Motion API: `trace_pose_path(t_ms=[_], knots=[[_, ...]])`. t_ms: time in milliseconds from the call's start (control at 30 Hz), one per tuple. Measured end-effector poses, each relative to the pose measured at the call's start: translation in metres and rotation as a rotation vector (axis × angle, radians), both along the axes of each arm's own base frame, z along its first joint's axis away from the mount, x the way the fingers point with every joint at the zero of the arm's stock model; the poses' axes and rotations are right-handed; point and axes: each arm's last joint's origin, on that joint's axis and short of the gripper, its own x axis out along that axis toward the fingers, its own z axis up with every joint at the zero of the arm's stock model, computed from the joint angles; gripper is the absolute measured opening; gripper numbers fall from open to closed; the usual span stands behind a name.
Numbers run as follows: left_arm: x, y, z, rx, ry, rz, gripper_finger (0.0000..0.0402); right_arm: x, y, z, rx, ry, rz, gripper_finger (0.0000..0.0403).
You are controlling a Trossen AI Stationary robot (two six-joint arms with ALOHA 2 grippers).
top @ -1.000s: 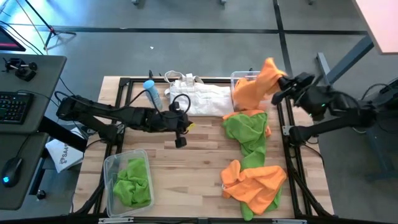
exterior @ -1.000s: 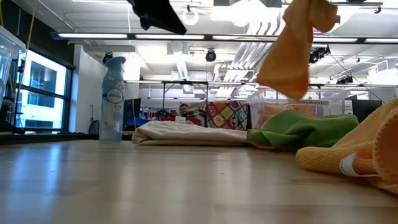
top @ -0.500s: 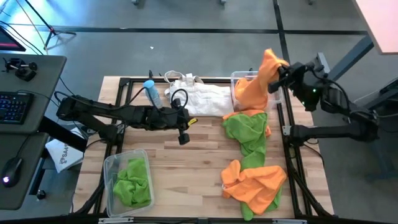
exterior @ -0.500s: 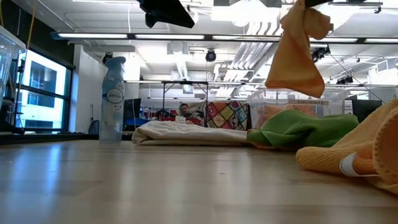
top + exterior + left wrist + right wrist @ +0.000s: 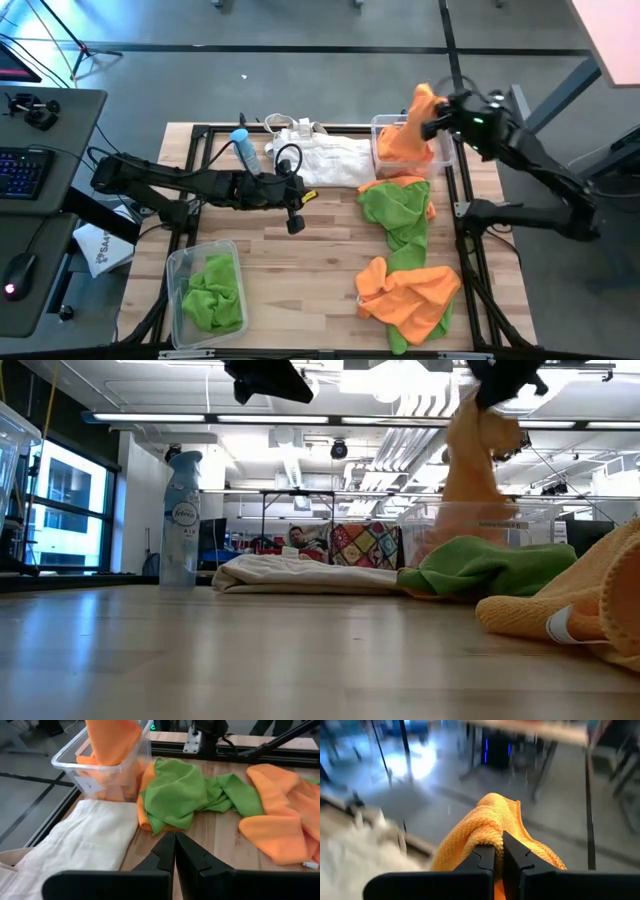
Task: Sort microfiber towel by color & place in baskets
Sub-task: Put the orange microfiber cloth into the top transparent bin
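Note:
My right gripper [image 5: 432, 118] is over the far-right clear basket [image 5: 380, 126], shut on an orange towel [image 5: 412, 130] that hangs down into it; the low view shows this orange towel [image 5: 470, 475] below the gripper [image 5: 505, 385]. My left gripper [image 5: 292, 222] hovers shut over the table's middle, touching nothing. A green towel [image 5: 395, 205] and an orange pile [image 5: 410, 290] lie on the table's right half. The near-left basket [image 5: 176, 262] holds green towels [image 5: 212, 292]. My right gripper pinches a bunched fold at the orange towel's top [image 5: 487, 827] between its two fingers [image 5: 485, 857], coming from above and the table's right. The towel hangs below the fingers, and its lower end [image 5: 107, 742] reaches down inside the far-right basket.
A white fabric bag [image 5: 322, 157] lies at the far edge beside the far-right basket. A spray bottle with a blue cap [image 5: 244, 150] stands left of the bag. An orange towel's edge lies between the green towel and the basket's near wall. Bare wood shows in the table's middle and near centre.
My right gripper has moved down and a little toward the table's left, over the far-right basket. The orange towel, which hung clear above the basket, has come down with it, and its lower end now sits inside the basket.

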Motion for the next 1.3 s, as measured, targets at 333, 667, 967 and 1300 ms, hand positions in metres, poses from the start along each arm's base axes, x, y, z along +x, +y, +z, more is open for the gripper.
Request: trace_pose_path(t_ms=[333,667,967,1300], knots=[[0.000,-0.001,0.000,-0.036,-0.011,0.017,0.0000,0.025,-0.054,-0.050,0.364,0.092,-0.015,0.0000],[-0.001,-0.008,0.000,0.005,0.000,-0.016,0.0000,0.027,-0.079,-0.124,0.595,0.082,-0.061,0.0000],[-0.001,-0.010,0.001,0.000,-0.009,-0.012,0.0000,0.023,-0.077,-0.158,0.633,0.029,-0.099,0.0000],[-0.001,-0.008,0.001,0.001,-0.016,0.010,0.0000,0.036,-0.092,-0.170,0.705,0.098,-0.111,0.0000]])
